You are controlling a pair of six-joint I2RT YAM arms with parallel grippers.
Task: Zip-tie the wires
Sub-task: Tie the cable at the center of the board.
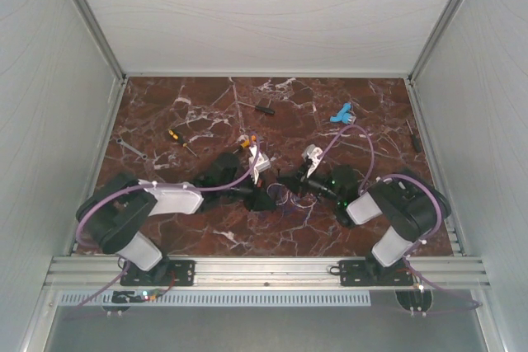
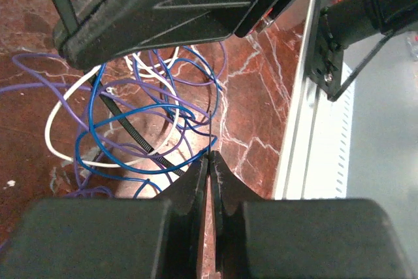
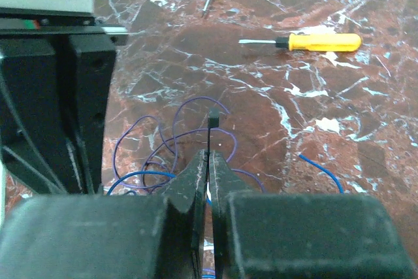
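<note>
The wires (image 1: 283, 197) are found in the middle of the table (image 1: 206, 237), between the left gripper (image 2: 209, 161) and the right gripper (image 3: 209, 158); a zip tie (image 2: 130, 132) is laid across them, and screwdrivers (image 1: 175, 135) are scattered behind.

A loose tangle of very thin purple, blue and white wires (image 2: 140, 119) lies flat in several wide, overlapping loops on the red-brown marbled tabletop (image 2: 255, 89), near the middle of its front half. A thin black ribbed plastic zip tie (image 2: 134, 136) runs slantwise through the loops, which lie spread out and unbundled.
</note>
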